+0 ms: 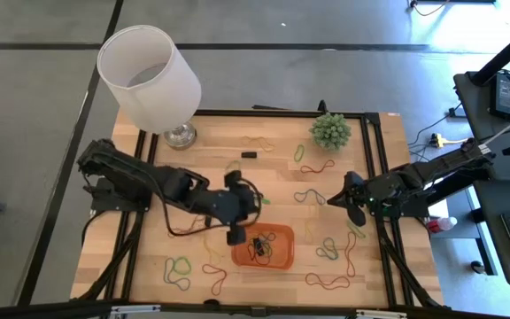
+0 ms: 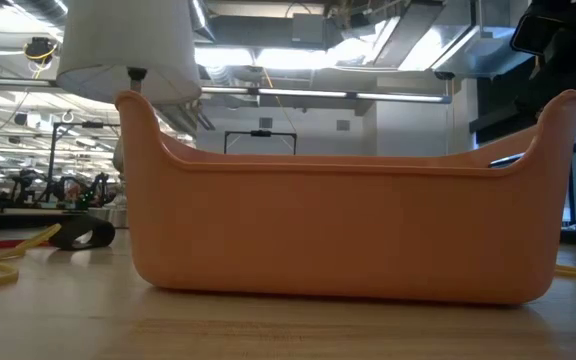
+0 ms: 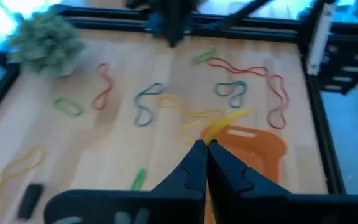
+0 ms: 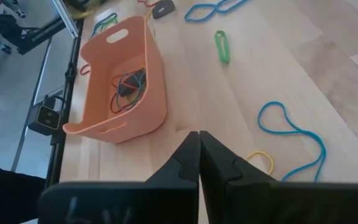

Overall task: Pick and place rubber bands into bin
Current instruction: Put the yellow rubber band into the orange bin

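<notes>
Now, rubber bands (image 1: 328, 282): we see them scattered in loose loops across the wooden table (image 1: 149, 252), and a small dark tangle already lies inside the bin (image 4: 124, 129).
Bin: we find the orange tray near the table's front edge, roughly mid-table.
Yellow band (image 3: 219, 124): we see it pinched at the tips of the left gripper (image 3: 202, 147), trailing forward over the bin's near end.
Left gripper: we see its fingers pressed together on that band, still moving high above the table.
Right gripper (image 4: 199, 138): we see it waiting right of the bin, fingers closed, holding nothing.
Risk: we judge the trailing band may drape over the rim and slip outside on release.
Second risk: we think the fingers, once lowered close to the light tray, could nudge it.
</notes>
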